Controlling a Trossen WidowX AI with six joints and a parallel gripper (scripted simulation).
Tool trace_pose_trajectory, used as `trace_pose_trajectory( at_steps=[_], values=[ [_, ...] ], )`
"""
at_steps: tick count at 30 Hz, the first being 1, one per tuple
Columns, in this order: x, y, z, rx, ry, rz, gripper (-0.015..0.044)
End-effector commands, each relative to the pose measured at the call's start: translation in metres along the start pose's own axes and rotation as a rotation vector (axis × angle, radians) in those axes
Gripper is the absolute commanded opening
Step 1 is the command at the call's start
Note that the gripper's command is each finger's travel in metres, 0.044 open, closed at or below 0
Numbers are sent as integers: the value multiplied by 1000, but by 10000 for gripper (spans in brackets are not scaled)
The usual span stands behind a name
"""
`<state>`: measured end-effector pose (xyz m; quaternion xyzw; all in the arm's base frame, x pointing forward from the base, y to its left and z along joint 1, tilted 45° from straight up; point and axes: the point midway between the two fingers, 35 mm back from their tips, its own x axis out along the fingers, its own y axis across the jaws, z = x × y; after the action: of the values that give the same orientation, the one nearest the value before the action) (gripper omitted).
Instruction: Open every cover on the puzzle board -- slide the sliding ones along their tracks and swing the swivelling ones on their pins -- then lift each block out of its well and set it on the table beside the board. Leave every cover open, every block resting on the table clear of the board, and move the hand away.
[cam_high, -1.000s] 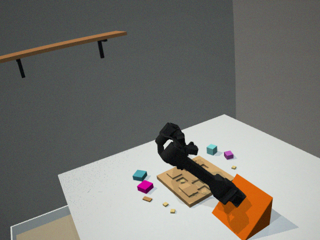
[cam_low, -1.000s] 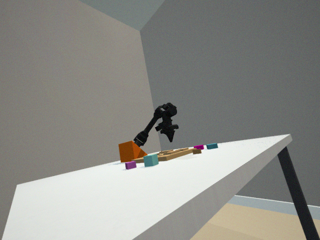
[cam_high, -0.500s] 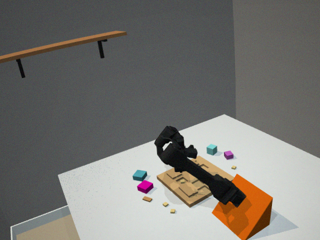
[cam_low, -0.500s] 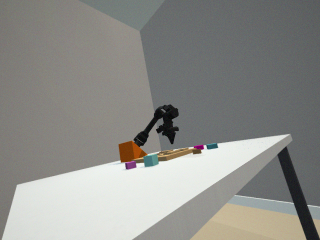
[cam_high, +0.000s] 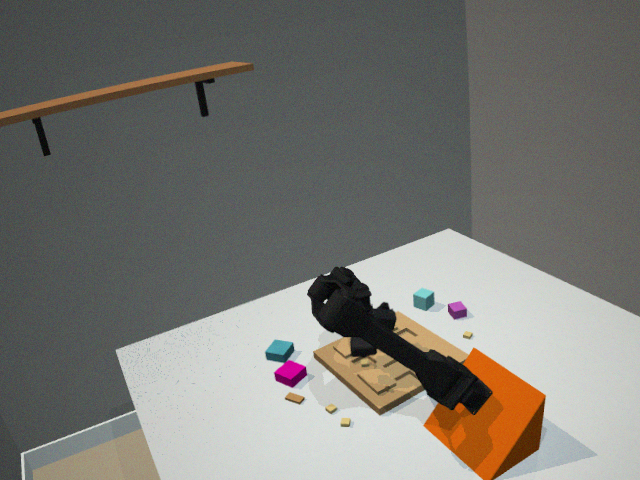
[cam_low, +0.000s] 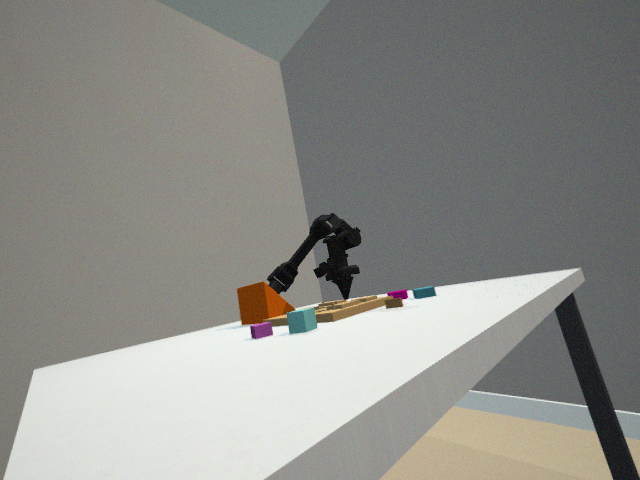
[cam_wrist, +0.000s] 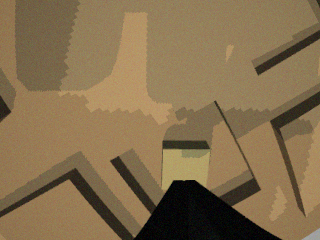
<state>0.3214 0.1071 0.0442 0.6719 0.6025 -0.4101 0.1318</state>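
Observation:
The tan puzzle board (cam_high: 334, 363) (cam_low: 361, 303) (cam_wrist: 200, 20) lies on the white table (cam_high: 217, 372) in front of the orange wedge (cam_high: 496, 413) (cam_low: 255, 304) that carries the arm. My gripper (cam_high: 361, 350) (cam_low: 344, 295) (cam_wrist: 183, 190) is shut with nothing in it. Its tip points straight down, just above the board and right behind a small yellow knob (cam_wrist: 186, 167) on a cover. Four blocks lie on the table off the board: teal (cam_high: 279, 350) (cam_low: 423, 291), magenta (cam_high: 290, 373) (cam_low: 397, 293), light teal (cam_high: 423, 298) (cam_low: 301, 319) and purple (cam_high: 456, 309) (cam_low: 261, 329).
Small tan pieces (cam_high: 294, 397) (cam_high: 330, 408) (cam_high: 345, 422) (cam_high: 467, 334) lie on the table around the board. A wooden shelf (cam_high: 124, 90) hangs on the back wall. The tan floor with a pale baseboard shows at the table's left.

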Motion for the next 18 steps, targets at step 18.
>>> trace_pose_trajectory(
  at_steps=[18],
  values=[
    [16, -3, 0, 7, 1, -10, 0]
  ],
)
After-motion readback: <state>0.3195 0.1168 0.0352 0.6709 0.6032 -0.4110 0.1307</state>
